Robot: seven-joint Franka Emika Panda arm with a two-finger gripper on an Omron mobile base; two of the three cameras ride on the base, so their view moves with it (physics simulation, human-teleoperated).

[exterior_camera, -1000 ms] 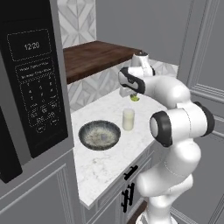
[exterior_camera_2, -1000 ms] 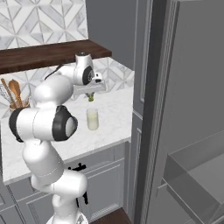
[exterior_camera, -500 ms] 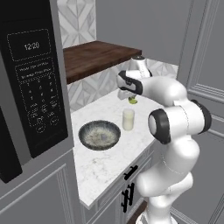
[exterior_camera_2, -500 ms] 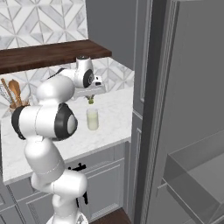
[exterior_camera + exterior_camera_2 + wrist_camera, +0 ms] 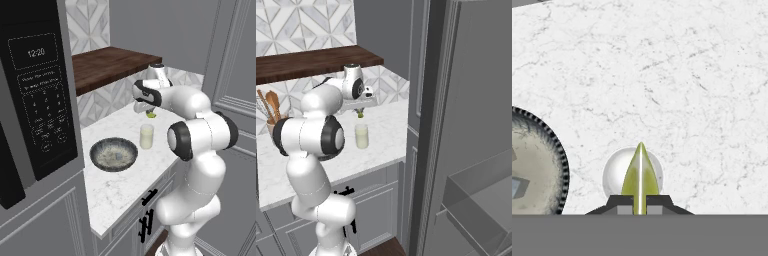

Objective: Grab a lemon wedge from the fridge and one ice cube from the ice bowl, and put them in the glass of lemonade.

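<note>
My gripper (image 5: 151, 114) hangs above the counter, shut on the lemon wedge (image 5: 151, 115), a tiny yellow-green piece between the fingertips. In the hand view the lemon wedge (image 5: 640, 175) points up from my gripper (image 5: 640, 201), right over the round mouth of the glass of lemonade (image 5: 614, 177). The glass of lemonade (image 5: 146, 136) stands upright on the white marble counter below the gripper (image 5: 360, 114), with the lemon wedge (image 5: 360, 115) a short way above the glass (image 5: 361, 136). The ice bowl (image 5: 113, 154), dark speckled grey, sits left of the glass; its rim (image 5: 559, 160) shows in the hand view. The fridge (image 5: 471, 125) stands open at the right.
A dark wooden shelf (image 5: 110, 65) runs over the counter just above the hand. A black microwave (image 5: 35, 95) fills the left. A holder with wooden utensils (image 5: 270, 107) stands at the counter's far left. Grey cabinets with black handles (image 5: 147, 212) sit below.
The gripper with the lemon wedge has drifted slightly lower and nearer over the glass. The glass and bowl have stayed put.
</note>
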